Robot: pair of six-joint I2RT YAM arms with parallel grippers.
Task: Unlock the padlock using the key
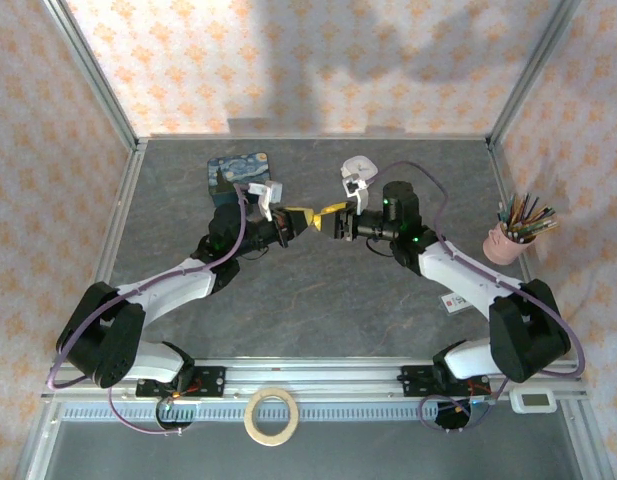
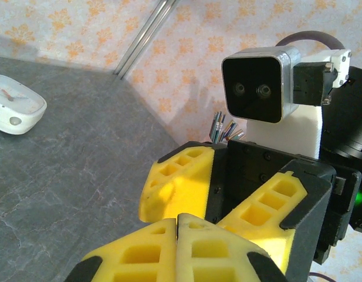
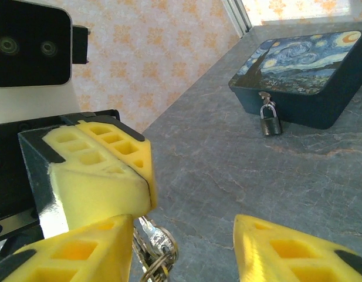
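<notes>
Right wrist: noted key pinched in shut left gripper, hanging between spread jaws of right gripper (handover step, by the look). Spotted padlock toward 1 o'clock, hung on blue tin, well apart. Next: close right on key, then release left.
</notes>
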